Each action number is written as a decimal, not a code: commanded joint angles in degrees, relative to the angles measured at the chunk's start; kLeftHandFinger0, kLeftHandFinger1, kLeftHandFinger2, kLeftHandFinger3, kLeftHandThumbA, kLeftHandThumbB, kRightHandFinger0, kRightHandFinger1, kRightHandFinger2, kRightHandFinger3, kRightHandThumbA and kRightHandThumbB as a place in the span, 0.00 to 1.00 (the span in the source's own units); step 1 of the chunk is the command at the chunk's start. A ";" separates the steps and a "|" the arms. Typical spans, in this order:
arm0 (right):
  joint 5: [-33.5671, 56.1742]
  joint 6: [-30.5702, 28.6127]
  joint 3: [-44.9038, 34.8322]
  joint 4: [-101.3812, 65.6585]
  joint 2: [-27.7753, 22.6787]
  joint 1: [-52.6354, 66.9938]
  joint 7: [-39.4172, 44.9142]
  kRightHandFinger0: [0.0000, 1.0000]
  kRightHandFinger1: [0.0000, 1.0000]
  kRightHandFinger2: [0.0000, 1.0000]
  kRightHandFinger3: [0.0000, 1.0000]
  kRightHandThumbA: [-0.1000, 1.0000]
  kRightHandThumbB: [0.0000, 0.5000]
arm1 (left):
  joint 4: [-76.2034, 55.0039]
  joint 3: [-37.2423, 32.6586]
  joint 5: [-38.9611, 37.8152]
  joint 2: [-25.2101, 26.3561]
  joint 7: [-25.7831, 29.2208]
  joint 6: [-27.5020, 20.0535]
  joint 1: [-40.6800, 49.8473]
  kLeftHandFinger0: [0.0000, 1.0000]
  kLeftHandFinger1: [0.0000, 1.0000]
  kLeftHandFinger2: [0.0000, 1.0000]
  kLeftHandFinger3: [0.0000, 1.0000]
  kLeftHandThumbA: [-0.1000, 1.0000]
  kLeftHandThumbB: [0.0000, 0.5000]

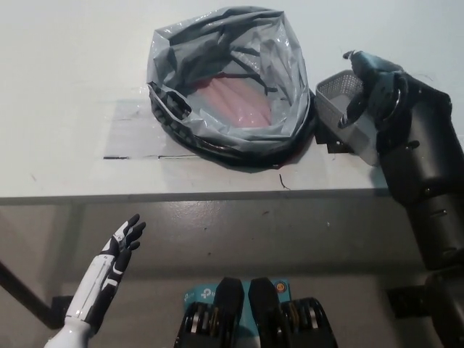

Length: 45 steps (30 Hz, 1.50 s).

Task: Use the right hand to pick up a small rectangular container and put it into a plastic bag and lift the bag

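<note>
Head view, from your left: the left hand [116, 250] rests low, below the table [65, 87] edge, holding nothing, fingers straight and slightly spread. On the table top, a patch of clear tape [134, 134] lies just left of the bag [225, 80]. You see the bag standing with its mouth wide open toward the camera, grey and translucent, with something pink [232, 98] lying inside it and a dark rim along its near edge. Just right of the bag, touching or nearly touching its side, sits the container [335, 98], a small grey plastic basket tilted a little, near the table's front edge. Your right hand [373, 80] is over the container's right part, fingers open and not yet on it. The black forearm covers the container's far right end.
</note>
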 commanded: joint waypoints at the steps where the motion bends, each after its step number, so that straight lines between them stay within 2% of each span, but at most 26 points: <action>1: -0.09 0.49 -0.62 1.53 -0.42 -1.85 -3.56 1.00 1.00 1.00 1.00 1.00 0.95 | -0.96 0.44 -0.94 0.65 -0.77 -1.65 0.03 1.00 1.00 1.00 1.00 1.00 0.50; 2: -1.10 0.49 0.01 2.69 -0.63 -1.93 -4.00 1.00 1.00 1.00 1.00 1.00 0.96 | -0.93 0.44 -0.92 0.65 -0.77 -1.80 0.07 1.00 1.00 1.00 1.00 1.00 0.48; 3: -1.71 0.49 0.58 3.45 -0.82 -1.94 -4.48 1.00 1.00 1.00 1.00 1.00 0.88 | -0.83 0.44 -0.95 0.62 -0.75 -2.09 0.11 1.00 1.00 1.00 1.00 1.00 0.48; 4: -2.31 0.49 0.84 4.25 -0.85 -1.94 -5.43 1.00 1.00 1.00 1.00 1.00 0.96 | -0.88 0.46 -1.06 0.58 -0.76 -2.09 0.17 1.00 1.00 1.00 1.00 1.00 0.48; 5: -4.64 0.49 1.60 6.01 -0.90 -1.87 -8.09 1.00 1.00 1.00 1.00 1.00 1.00 | -0.95 0.52 -1.34 0.53 -0.81 -1.97 0.22 1.00 1.00 1.00 1.00 1.00 0.46; 8: -8.61 0.49 1.15 11.39 -0.31 -2.42 -16.51 1.00 1.00 1.00 1.00 1.00 1.00 | -0.54 0.45 -0.77 0.78 -0.72 -3.09 0.21 1.00 1.00 1.00 1.00 1.00 0.46; 11: -10.35 0.49 0.15 14.47 0.00 -3.25 -21.06 1.00 1.00 1.00 1.00 0.99 1.00 | -0.61 0.31 -0.08 0.88 -0.57 -3.38 0.28 1.00 1.00 1.00 1.00 1.00 0.44; 15: -11.33 0.49 0.35 17.17 -0.45 -4.20 -24.96 1.00 1.00 1.00 1.00 0.98 1.00 | -0.42 0.45 -0.60 0.73 -0.59 -3.41 0.29 1.00 1.00 1.00 1.00 1.00 0.47; 25: -7.51 0.49 -0.45 19.72 -0.09 -4.12 -26.37 1.00 1.00 1.00 1.00 0.98 1.00 | -0.67 0.33 -0.02 0.60 -0.38 -3.31 0.50 1.00 1.00 1.00 1.00 1.00 0.47; 32: 2.88 0.48 0.06 22.74 0.29 -4.21 -24.33 1.00 1.00 1.00 1.00 0.99 0.97 | -0.78 0.54 -0.21 0.48 -0.28 -2.61 -0.10 1.00 1.00 1.00 1.00 1.00 0.49; 33: 3.80 0.48 0.01 23.24 0.37 -4.27 -24.88 1.00 1.00 1.00 1.00 0.94 0.94 | -0.76 0.59 -0.24 0.49 -0.28 -2.65 -0.15 1.00 1.00 1.00 1.00 1.00 0.49; 35: 7.27 -2.56 -0.22 27.88 0.17 -4.78 -30.00 1.00 1.00 1.00 1.00 0.71 0.87 | -0.78 0.65 -0.44 0.71 -0.48 -2.69 -0.27 1.00 1.00 1.00 1.00 1.00 0.46; 36: 7.88 -3.66 -0.33 29.04 0.06 -4.71 -31.92 0.83 1.00 1.00 1.00 0.49 0.77 | -0.83 0.66 -0.60 0.67 -0.53 -2.55 -0.31 1.00 1.00 1.00 1.00 1.00 0.47; 37: 8.79 -5.83 -0.06 30.92 -0.21 -4.52 -35.38 0.43 0.57 0.75 1.00 0.18 0.46 | -0.82 0.72 -0.63 0.67 -0.51 -2.60 -0.41 1.00 1.00 1.00 1.00 1.00 0.47; 38: 9.17 -6.38 0.13 31.54 -0.30 -4.55 -36.33 0.43 0.57 0.75 1.00 0.18 0.46 | -0.81 0.74 -0.62 0.67 -0.49 -2.63 -0.43 1.00 1.00 1.00 1.00 1.00 0.47; 39: 9.69 -6.70 0.46 32.19 -0.37 -4.72 -37.02 0.23 0.35 0.56 1.00 0.11 0.55 | -0.80 0.75 -0.59 0.68 -0.49 -2.66 -0.44 1.00 1.00 1.00 1.00 1.00 0.47; 40: 9.80 -7.91 1.21 33.74 -0.81 -4.81 -38.66 0.02 0.07 0.29 1.00 0.00 0.52 | -0.71 0.76 -0.66 0.87 -0.65 -2.62 -0.69 1.00 1.00 1.00 1.00 1.00 0.47; 41: 9.81 -8.40 1.50 34.40 -1.01 -4.81 -39.67 0.00 0.01 0.23 1.00 0.00 0.51 | -0.70 0.78 -0.81 0.90 -0.72 -2.52 -0.84 1.00 1.00 1.00 1.00 1.00 0.47; 43: 10.69 -9.75 1.83 35.09 -1.38 -4.36 -42.94 0.00 0.04 0.25 1.00 0.00 0.48 | -0.73 0.87 -1.02 0.91 -0.77 -2.34 -1.08 1.00 1.00 1.00 1.00 1.00 0.47; 45: 12.94 -12.79 1.22 35.54 -1.79 -3.52 -47.51 0.00 0.03 0.23 0.90 0.02 0.47 | -0.31 0.79 -0.36 1.11 -0.67 -3.10 -1.18 1.00 1.00 1.00 1.00 1.00 0.46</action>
